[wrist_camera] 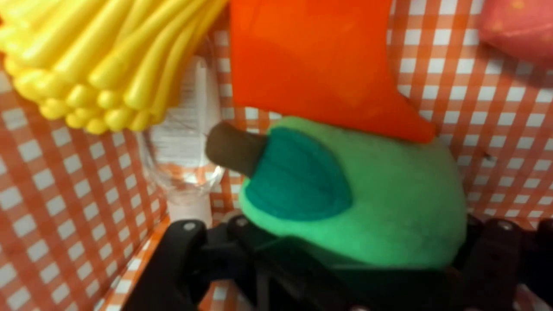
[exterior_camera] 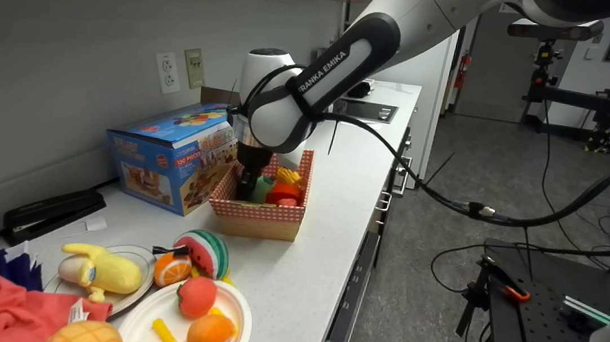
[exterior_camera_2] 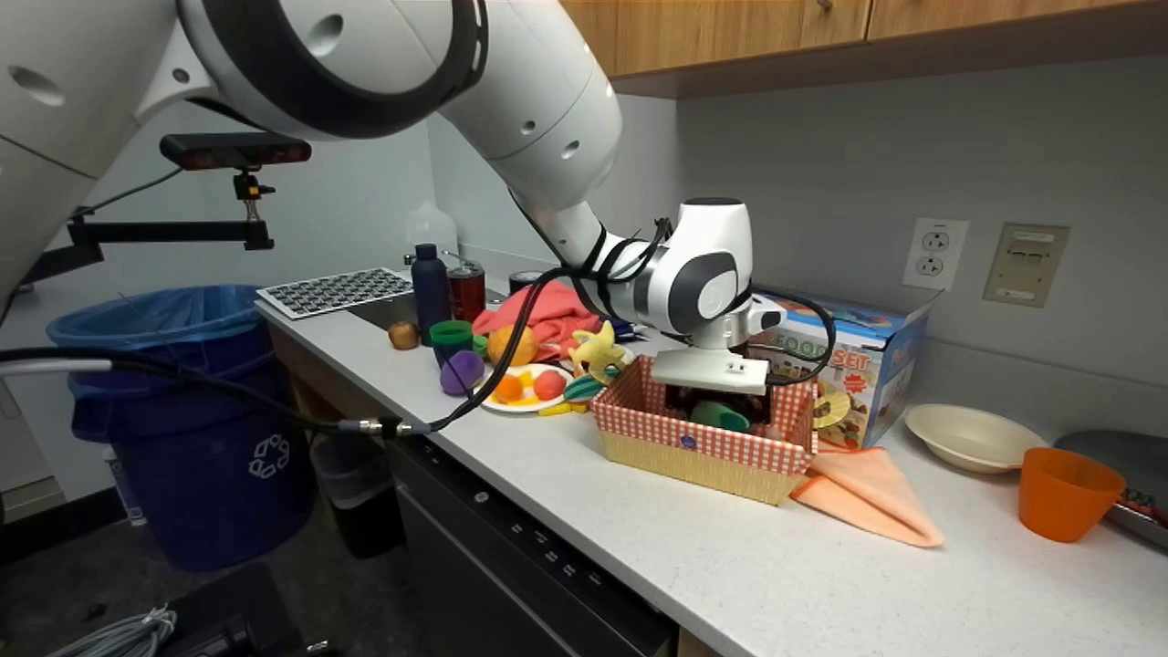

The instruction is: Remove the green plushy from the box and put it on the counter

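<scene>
Green plush toy (wrist_camera: 367, 185) with brown stem and teal leaf: in the open-top straw-coloured box (exterior_camera_2: 693, 465) with red-and-white checked lining.
Black hand (wrist_camera: 360, 229) reaches into it, jaws on either side of the toy; whether gripping, cannot tell. Glossy red-orange piece (wrist_camera: 311, 60) overlaps the toy's edge. Box on white counter (exterior_camera_2: 912, 593), between its front edge and the blue printed cardboard carton (exterior_camera: 175, 160) at the wall-side edge.

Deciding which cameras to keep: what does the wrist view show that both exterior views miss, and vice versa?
Only the wrist view shows the brown stem of the green plushy and a clear bottle in the box.

Only the exterior views show the counter, the blue carton and the wall outlet.

Shared: the green plushy inside the box.
</scene>
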